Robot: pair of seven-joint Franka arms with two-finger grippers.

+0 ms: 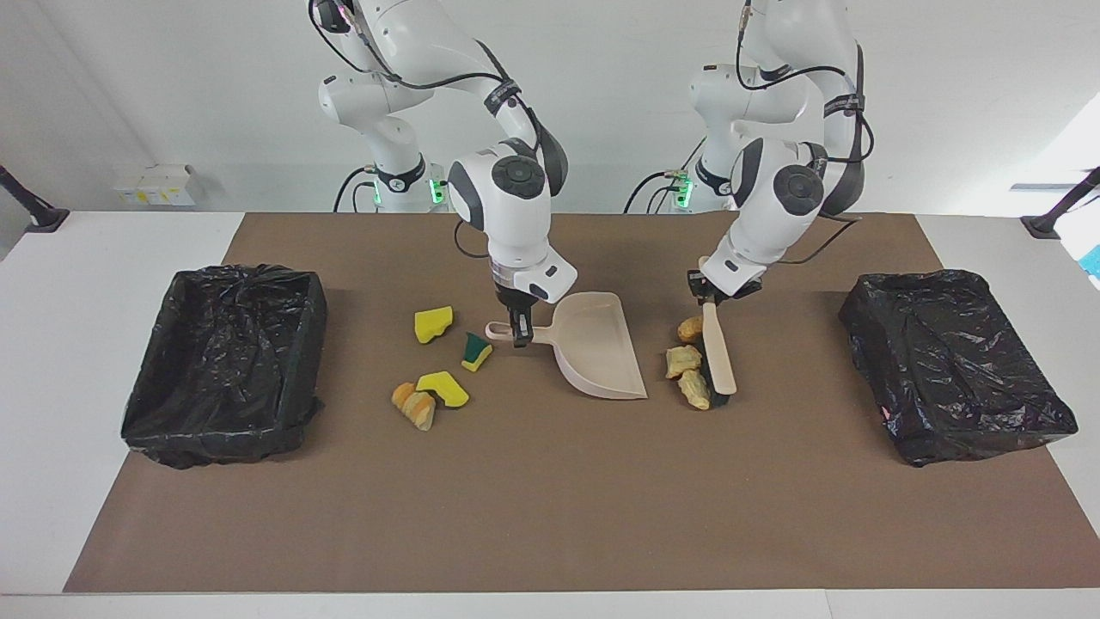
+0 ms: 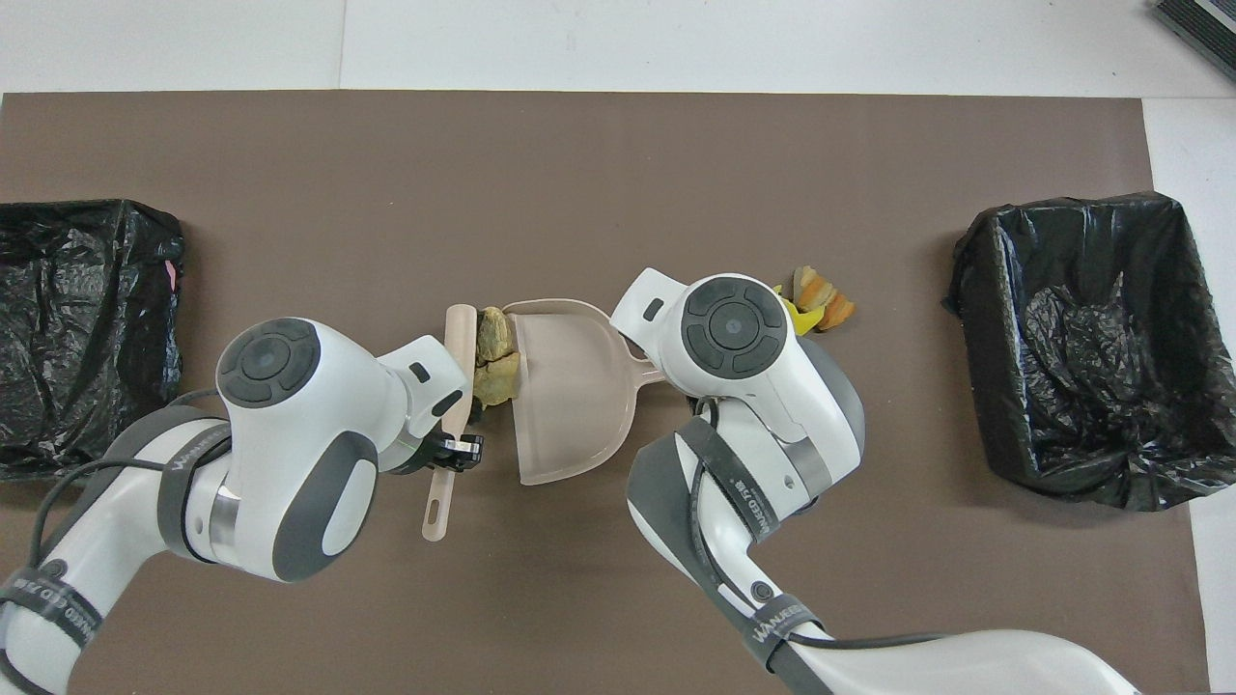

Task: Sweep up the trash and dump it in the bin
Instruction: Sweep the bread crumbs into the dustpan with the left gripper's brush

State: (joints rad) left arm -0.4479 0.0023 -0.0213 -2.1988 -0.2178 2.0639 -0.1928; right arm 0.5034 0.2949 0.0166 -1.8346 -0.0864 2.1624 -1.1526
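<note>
Tan scraps (image 1: 685, 368) lie between brush (image 1: 718, 357) and dustpan (image 1: 601, 357) mouth; left claw (image 1: 706, 292) grasps the brush, right claw (image 1: 519, 329) grips the dustpan handle; yellow scraps (image 1: 441, 389) lie toward the right arm's end.

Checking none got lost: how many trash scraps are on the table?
7. Three tan lumps lie between brush and dustpan; three sponge pieces and one orange lump lie toward the right arm's end. The bins could hide more.
</note>
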